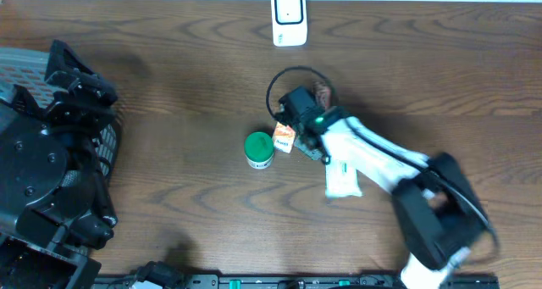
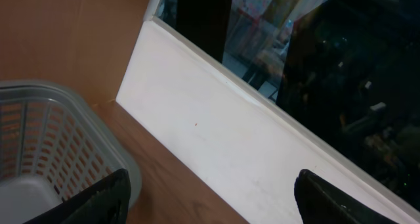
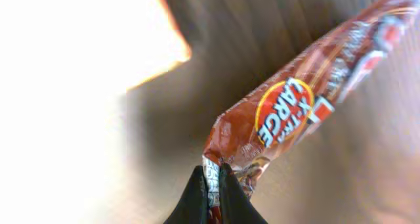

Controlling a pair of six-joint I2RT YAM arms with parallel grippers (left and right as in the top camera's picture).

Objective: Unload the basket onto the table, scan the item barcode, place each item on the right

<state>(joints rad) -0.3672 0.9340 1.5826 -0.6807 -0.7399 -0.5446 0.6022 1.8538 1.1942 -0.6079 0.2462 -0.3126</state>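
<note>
Brown wood-grain table point(image 1: 169, 69), right claw point(image 3: 211, 175) tight on snack wrapper point(image 3: 295, 106), left claw point(image 2: 216, 198) wide and empty

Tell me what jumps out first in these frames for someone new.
The right claw is pinched shut on the end of a red-brown snack wrapper, filling the right wrist view. Overhead, that arm reaches to mid-table beside a green-lidded jar and a small orange box, with a white scanner at the far edge. The left claw hangs open by a grey basket at the left.
</note>
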